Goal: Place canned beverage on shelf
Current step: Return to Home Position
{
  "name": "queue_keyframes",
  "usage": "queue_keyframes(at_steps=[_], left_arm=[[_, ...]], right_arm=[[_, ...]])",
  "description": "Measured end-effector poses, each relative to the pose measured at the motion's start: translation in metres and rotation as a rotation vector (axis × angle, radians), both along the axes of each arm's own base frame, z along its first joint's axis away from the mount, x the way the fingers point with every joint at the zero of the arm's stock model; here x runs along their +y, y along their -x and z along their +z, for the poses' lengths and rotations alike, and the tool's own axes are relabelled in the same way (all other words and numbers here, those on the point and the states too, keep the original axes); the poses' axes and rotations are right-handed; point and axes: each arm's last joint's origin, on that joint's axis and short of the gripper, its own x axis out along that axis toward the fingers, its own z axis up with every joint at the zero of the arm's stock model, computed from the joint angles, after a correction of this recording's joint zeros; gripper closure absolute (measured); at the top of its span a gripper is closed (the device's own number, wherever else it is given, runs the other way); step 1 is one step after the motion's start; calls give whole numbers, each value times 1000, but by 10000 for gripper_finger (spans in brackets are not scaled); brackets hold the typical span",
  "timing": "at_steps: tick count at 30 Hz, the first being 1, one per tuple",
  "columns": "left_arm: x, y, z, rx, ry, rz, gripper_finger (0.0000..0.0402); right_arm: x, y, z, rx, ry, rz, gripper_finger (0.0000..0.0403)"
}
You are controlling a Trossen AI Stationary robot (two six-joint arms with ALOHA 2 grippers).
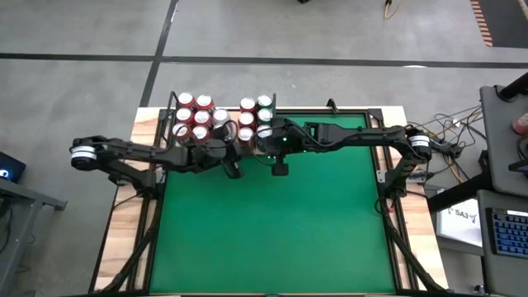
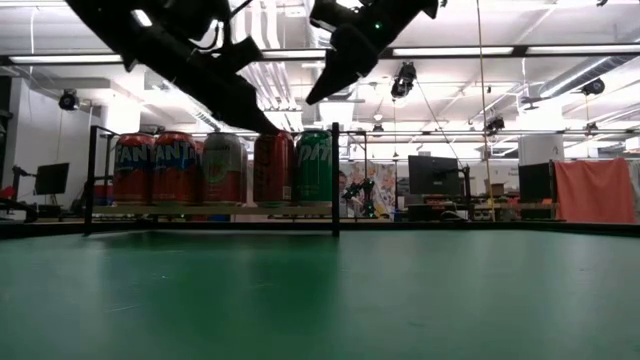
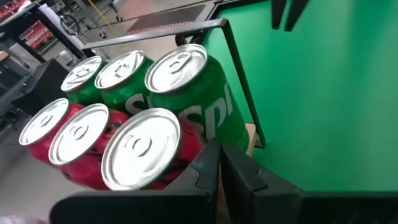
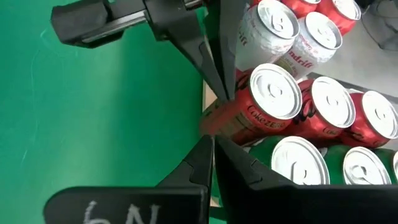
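Stocking looks done: the cans (image 1: 202, 117) stand in 2 clusters on the shelf (image 3: 250, 137) at the worktop's (image 1: 272, 231) far edge. Left pincer (image 1: 234, 170) and right pincer (image 1: 280, 168) hover beside it, both clenched and empty. The next move, I judge, is pulling both arms clear without clipping cans.

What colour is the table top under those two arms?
The table top is plain green; the high view shows it best.

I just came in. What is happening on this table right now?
Nothing is being carried. The red cans and green cans stand upright in rows on the shelf at the far edge of the green table. The left gripper and the right gripper hang side by side above the table in front of the shelf, both shut and empty.
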Motion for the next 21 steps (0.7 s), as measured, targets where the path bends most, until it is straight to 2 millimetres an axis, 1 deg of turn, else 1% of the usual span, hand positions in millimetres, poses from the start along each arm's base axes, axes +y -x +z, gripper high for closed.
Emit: queue_keyframes(at_steps=[5,12,21], left_arm=[[5,-4,-2,38,5,14,402],[9,-8,-3,45,4,24,402],[15,-8,-3,43,-3,38,402]], right_arm=[[0,2,-1,16,-6,-2,394],[0,2,-1,19,-6,-2,394],[0,2,-1,19,-3,0,394]])
